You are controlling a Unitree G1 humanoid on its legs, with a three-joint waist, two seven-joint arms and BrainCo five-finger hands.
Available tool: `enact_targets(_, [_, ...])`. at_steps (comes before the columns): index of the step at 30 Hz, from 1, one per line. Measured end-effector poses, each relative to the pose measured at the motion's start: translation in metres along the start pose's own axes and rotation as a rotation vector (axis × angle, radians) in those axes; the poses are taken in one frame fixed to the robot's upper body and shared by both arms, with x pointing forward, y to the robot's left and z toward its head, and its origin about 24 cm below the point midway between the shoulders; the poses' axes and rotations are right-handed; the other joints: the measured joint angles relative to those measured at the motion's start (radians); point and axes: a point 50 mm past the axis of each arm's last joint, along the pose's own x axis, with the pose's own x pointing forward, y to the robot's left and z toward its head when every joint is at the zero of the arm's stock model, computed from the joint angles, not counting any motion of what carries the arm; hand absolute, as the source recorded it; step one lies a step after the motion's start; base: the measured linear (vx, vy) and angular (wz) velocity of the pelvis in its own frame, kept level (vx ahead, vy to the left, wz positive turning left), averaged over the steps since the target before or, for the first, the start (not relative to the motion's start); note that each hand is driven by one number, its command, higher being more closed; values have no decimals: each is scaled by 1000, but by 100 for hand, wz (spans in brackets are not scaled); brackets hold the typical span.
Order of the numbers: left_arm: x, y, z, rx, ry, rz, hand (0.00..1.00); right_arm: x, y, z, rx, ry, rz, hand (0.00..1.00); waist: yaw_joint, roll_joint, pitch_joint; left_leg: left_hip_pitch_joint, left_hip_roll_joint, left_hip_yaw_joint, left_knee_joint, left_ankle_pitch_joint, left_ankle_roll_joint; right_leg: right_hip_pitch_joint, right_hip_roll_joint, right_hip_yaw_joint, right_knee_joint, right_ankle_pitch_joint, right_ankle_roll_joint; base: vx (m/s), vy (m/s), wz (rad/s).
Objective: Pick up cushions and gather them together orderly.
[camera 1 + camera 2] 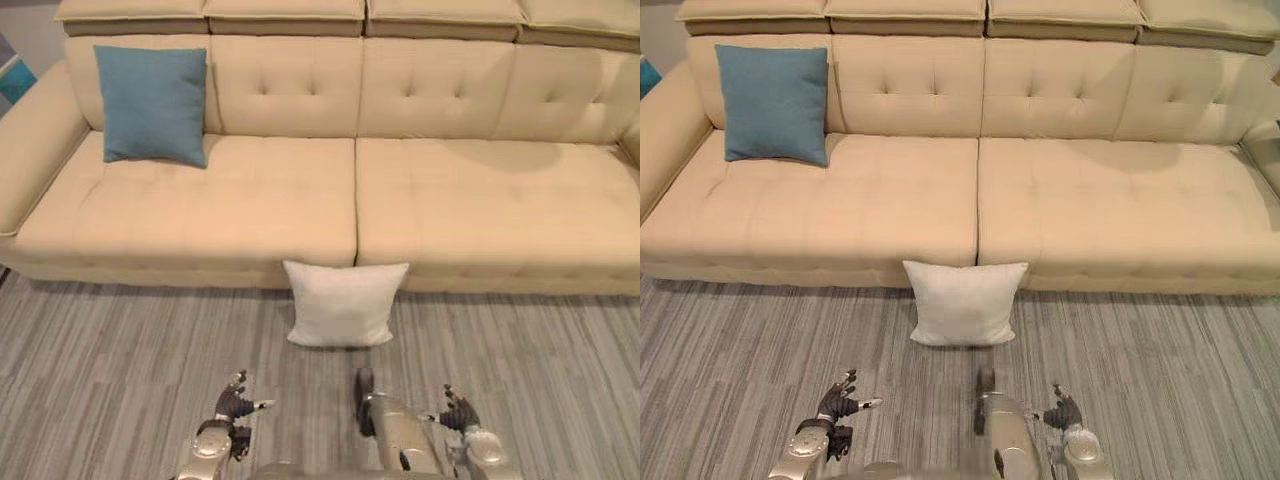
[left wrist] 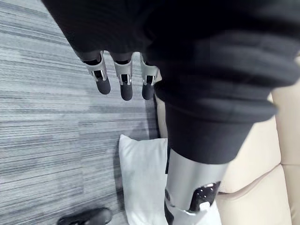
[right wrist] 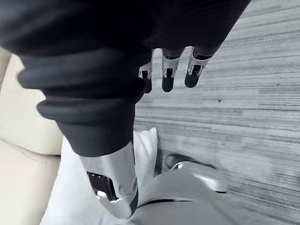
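A white cushion (image 1: 343, 302) stands on the floor, leaning against the front of the beige sofa (image 1: 440, 190) near its middle seam. A blue cushion (image 1: 153, 104) rests upright against the backrest at the sofa's left end. My left hand (image 1: 236, 404) hangs low over the floor, short of the white cushion and to its left, fingers relaxed and holding nothing. My right hand (image 1: 459, 412) hangs at the same height to the cushion's right, also open. The left wrist view shows the white cushion (image 2: 140, 173) past the straight fingers (image 2: 125, 84).
Grey striped carpet (image 1: 110, 350) covers the floor in front of the sofa. The sofa's left armrest (image 1: 30, 150) rises beside the blue cushion. The seat to the right of the blue cushion is bare.
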Motion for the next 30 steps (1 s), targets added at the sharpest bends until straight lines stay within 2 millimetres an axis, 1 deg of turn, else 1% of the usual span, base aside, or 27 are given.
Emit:
enact_targets(1, [1, -4, 2, -8, -7, -13, 0, 0, -1, 5, 5, -25, 0, 0, -2, 15, 2, -72, 36, -2, 189, 18, -28, 35, 15, -26, -3, -39, -10, 531, -209, 40])
enact_targets(2, [1, -7, 3, -23, -9, -14, 0, 0, -1, 8, 5, -40, 4, 0, -4, 22, 6, -129, 65, 2, 323, 50, -58, 63, 25, -36, -13, -56, -16, 506, -222, 40])
enact_targets(3, [1, -11, 5, -46, -15, -16, 0, 0, 1, 13, 9, -63, 8, 0, 4, 34, 11, -234, 148, 13, 564, 52, -69, 131, 55, -52, -46, -72, -32, 477, -200, 13])
enact_targets(4, [1, -13, 7, -53, -23, -19, 0, 0, 6, 19, 23, -88, 13, 0, 17, 31, 10, -293, 205, 49, 680, 43, -55, 195, 77, -54, -76, -85, -43, 467, -188, 0])
enact_targets(5, [1, -14, 6, -56, -21, -21, 0, 0, 7, 22, 30, -104, 11, 0, 24, 27, 9, -312, 220, 66, 689, 37, -45, 222, 80, -56, -91, -86, -45, 491, -168, -19])
enact_targets(6, [1, -18, 8, -64, -29, -26, 0, 1, 7, 29, 42, -129, 5, 0, 36, 18, 10, -353, 224, 92, 641, 26, -26, 264, 78, -47, -120, -87, -45, 427, -130, -18])
enact_targets(7, [2, -20, 13, -72, -47, -30, 0, 2, 5, 34, 48, -146, -2, 0, 40, 17, 11, -386, 220, 105, 578, 22, -20, 284, 76, -38, -144, -90, -43, 394, -102, -29])
enact_targets(8, [2, -22, 17, -78, -63, -33, 0, 3, 4, 38, 51, -156, -8, 0, 54, 21, 10, -423, 214, 113, 479, 22, -20, 295, 75, -27, -156, -99, -38, 216, -26, -32])
enact_targets(9, [3, -22, 18, -81, -67, -33, 0, 3, 3, 38, 55, -155, -12, 0, 59, 22, 9, -433, 205, 111, 413, 23, -21, 296, 74, -18, -156, -103, -35, 231, 41, -43])
enact_targets(10, [2, -23, 17, -91, -64, -31, 0, 4, 3, 36, 56, -146, -13, 0, 61, 25, 8, -435, 181, 103, 254, 35, -25, 297, 69, 0, -147, -116, -19, 261, 103, -41])
enact_targets(11, [2, -23, 16, -100, -61, -30, 0, 3, 2, 34, 55, -138, -16, 0, 59, 32, 7, -424, 164, 94, 159, 66, -30, 293, 71, 11, -136, -127, -3, 250, 134, -41])
enact_targets(12, [2, -23, 15, -102, -56, -30, 0, 3, 1, 33, 54, -134, -19, 0, 59, 36, 7, -417, 162, 90, 125, 93, -25, 290, 76, 16, -128, -134, 1, 149, 136, -46])
enact_targets(13, [1, -22, 12, -100, -45, -25, 0, 3, 2, 31, 54, -126, -19, 0, 62, 45, 11, -400, 161, 87, 99, 155, -44, 280, 80, 41, -100, -158, 13, 157, 239, -58])
enact_targets(14, [2, -14, 11, -102, -35, 4, 0, 4, 8, 32, 60, -126, -14, 0, 60, 11, 20, -395, 134, 130, 96, 135, -31, 235, 46, 72, -42, -194, 47, 130, 233, -69])
enact_targets(15, [5, -10, 16, -106, -50, 18, 0, 4, 8, 34, 59, -129, -18, 0, 65, -1, 23, -419, 131, 152, 115, 123, -25, 195, 39, 96, -8, -206, 59, 108, 250, -59])
enact_targets(17, [9, -2, 26, -113, -77, 39, 0, 7, 8, 45, 59, -160, -23, 0, 62, -8, 33, -496, 138, 174, 193, 87, -8, 114, 33, 118, 56, -223, 72, 30, 146, -45])
enact_targets(18, [13, 6, 37, -132, -106, 67, 0, 11, 8, 57, 62, -190, -35, 0, 64, -7, 57, -560, 160, 192, 279, 60, 7, 46, 37, 125, 120, -228, 73, -8, 110, -40])
enact_targets(19, [15, 9, 42, -141, -118, 80, 0, 12, 9, 63, 62, -206, -34, 0, 67, -7, 63, -584, 169, 198, 310, 52, 13, 18, 39, 127, 146, -228, 73, -79, 72, -48])
enact_targets(20, [18, 16, 52, -159, -145, 100, 0, 15, 10, 77, 58, -243, -31, 0, 67, -7, 75, -641, 190, 202, 376, 31, 21, -42, 46, 131, 201, -235, 74, -108, 49, -36])
enact_targets(21, [20, 20, 59, -172, -164, 109, 0, 16, 10, 86, 59, -269, -32, 0, 67, -7, 86, -664, 199, 205, 408, 4, 19, -71, 47, 132, 231, -255, 71, -106, 46, -34])
enact_targets(22, [23, 25, 72, -194, -200, 120, 0, 17, 9, 99, 62, -310, -44, 0, 68, -11, 107, -701, 209, 208, 456, -28, 17, -117, 46, 133, 282, -284, 69, -127, 33, -23])
enact_targets(24, [28, 33, 96, -275, -263, 152, 0, 19, 7, 122, 62, -373, -66, 0, 69, -12, 139, -794, 230, 210, 547, -63, 23, -221, 47, 134, 374, -312, 71, -180, 7, -22])
enact_targets(25, [30, 37, 111, -317, -304, 163, 0, 20, 4, 139, 59, -413, -73, 0, 68, -11, 163, -851, 241, 210, 592, -76, 30, -284, 48, 135, 417, -321, 69, -196, -8, -17])
enact_targets(27, [32, 41, 131, -362, -359, 172, 0, 21, 0, 162, 62, -469, -93, 0, 65, -9, 184, -932, 251, 204, 640, -83, 37, -364, 48, 137, 464, -324, 66, -156, -14, -6])
enact_targets(28, [34, 43, 148, -378, -400, 172, 0, 21, -4, 178, 68, -505, -110, 0, 63, -8, 191, -1011, 259, 194, 683, -87, 43, -442, 49, 137, 503, -325, 64, -154, -22, 2])
enact_targets(29, [34, 45, 173, -394, -463, 166, 0, 20, -10, 200, 91, -557, -133, 0, 63, -8, 204, -1112, 269, 182, 733, -90, 49, -539, 49, 133, 550, -326, 62, -157, -27, 2])
enact_targets(30, [34, 46, 187, -402, -496, 162, 0, 19, -13, 215, 94, -588, -140, 0, 63, -8, 221, -1157, 274, 175, 758, -91, 51, -580, 49, 130, 572, -326, 62, -141, -36, 6])
